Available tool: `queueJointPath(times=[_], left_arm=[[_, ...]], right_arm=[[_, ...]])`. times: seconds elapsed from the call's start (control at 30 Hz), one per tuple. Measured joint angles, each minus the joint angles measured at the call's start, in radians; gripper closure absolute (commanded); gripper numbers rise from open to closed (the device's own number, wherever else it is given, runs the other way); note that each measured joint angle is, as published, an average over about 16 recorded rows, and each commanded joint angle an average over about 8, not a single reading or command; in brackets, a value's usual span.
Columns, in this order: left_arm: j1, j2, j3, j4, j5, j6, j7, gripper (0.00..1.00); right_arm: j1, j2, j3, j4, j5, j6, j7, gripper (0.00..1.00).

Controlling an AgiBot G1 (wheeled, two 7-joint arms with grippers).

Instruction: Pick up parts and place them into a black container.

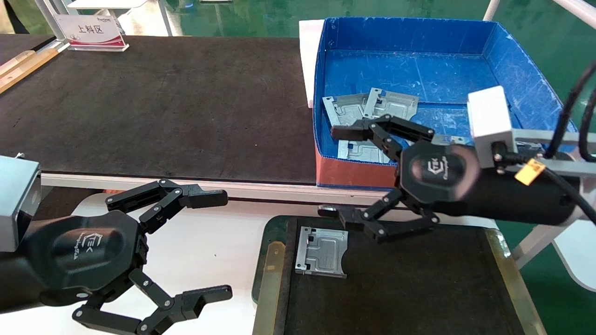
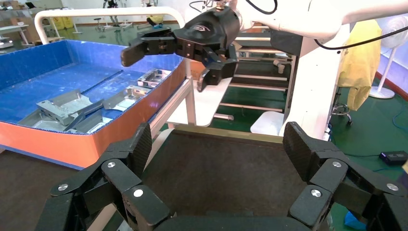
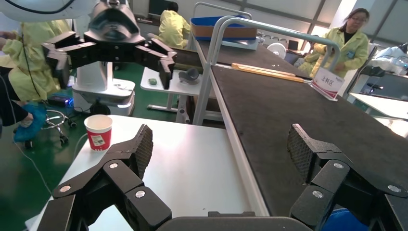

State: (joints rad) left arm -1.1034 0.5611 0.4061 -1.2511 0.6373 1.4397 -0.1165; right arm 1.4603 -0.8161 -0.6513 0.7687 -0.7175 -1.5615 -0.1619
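Nearest the robot in the head view, the left gripper (image 1: 223, 246) hangs over the white table (image 1: 209, 242) at the lower left, its jaws spread wide and holding nothing. Its own wrist camera shows the two fingers (image 2: 137, 149) apart with dark surface between them.

Just beside it, toward the middle, lies the black container (image 1: 419, 279), a shallow tray with a matte black floor, a brass-coloured rail along its side and a dark green rim. One silver part (image 1: 322, 251) lies flat on the tray floor near its left far corner, embossed face up, touching nothing else.

Above the tray's far edge is the right gripper (image 1: 333, 172), its arm coming in from the right. Its jaws are wide apart and empty: one finger reaches over the red front of the blue box (image 1: 409, 51), the other sits low over the tray's far rim. The right wrist camera shows its fingers (image 3: 139, 147) spread, with the white table and the long black table (image 1: 153, 107) beyond.

Farther back, the blue box rests on the black table's right end. Several more parts (image 1: 368, 109) lie in a loose overlapping heap in its near left corner, some tilted against each other.

At the far left of the black table stands a small sign (image 1: 91, 31) with a red band
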Motion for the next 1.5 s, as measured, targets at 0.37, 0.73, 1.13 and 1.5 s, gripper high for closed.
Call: queueJointPath(times=[0.37,0.73,1.13,1.5], left_arm=[[0.000,0.000,0.000,0.000,0.000,0.000,0.000,0.00],[0.000,0.000,0.000,0.000,0.000,0.000,0.000,0.00],[0.000,0.000,0.000,0.000,0.000,0.000,0.000,0.00],[0.000,0.000,0.000,0.000,0.000,0.000,0.000,0.00]], right_arm=[[-0.103,0.055,0.100,0.138,-0.004,0.018,0.094,0.00],[-0.207,0.110,0.199,0.276,-0.007,0.035,0.187,0.00],[-0.319,0.170,0.308,0.427,-0.011,0.054,0.289,0.00],[-0.392,0.208,0.378,0.523,-0.013,0.066,0.352,0.00]])
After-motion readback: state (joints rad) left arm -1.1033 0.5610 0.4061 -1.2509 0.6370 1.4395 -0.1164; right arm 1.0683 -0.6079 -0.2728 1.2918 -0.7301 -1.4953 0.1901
